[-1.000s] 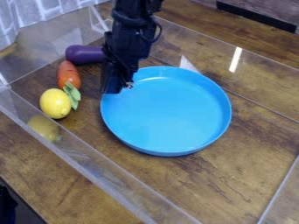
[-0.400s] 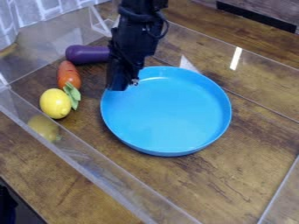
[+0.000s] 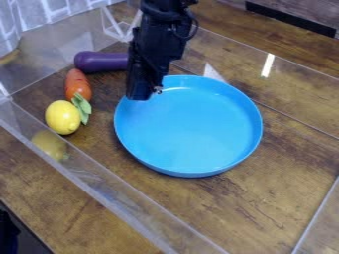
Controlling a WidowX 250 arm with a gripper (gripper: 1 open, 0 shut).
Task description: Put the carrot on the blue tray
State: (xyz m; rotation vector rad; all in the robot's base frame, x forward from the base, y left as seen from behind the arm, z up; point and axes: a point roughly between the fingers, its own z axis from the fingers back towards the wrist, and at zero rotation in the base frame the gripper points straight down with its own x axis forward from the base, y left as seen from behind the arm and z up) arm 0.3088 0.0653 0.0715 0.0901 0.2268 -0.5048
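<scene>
The pincer [image 3: 138,95] hangs at the blue tray's [image 3: 199,159] left rim; its dark tips blur together, so whether they are apart I cannot tell. The arm hides part of the eggplant [image 3: 98,62]. The carrot [image 3: 79,84] lies on the bench [image 3: 265,218], touching the lemon [image 3: 61,117].

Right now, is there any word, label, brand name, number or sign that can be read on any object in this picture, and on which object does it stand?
None: no readable text appears anywhere in the view.
The blue tray, the carrot, the lemon and the eggplant are plain, without print.
The black robot arm shows no legible marking; it is dark and blurred.
</scene>
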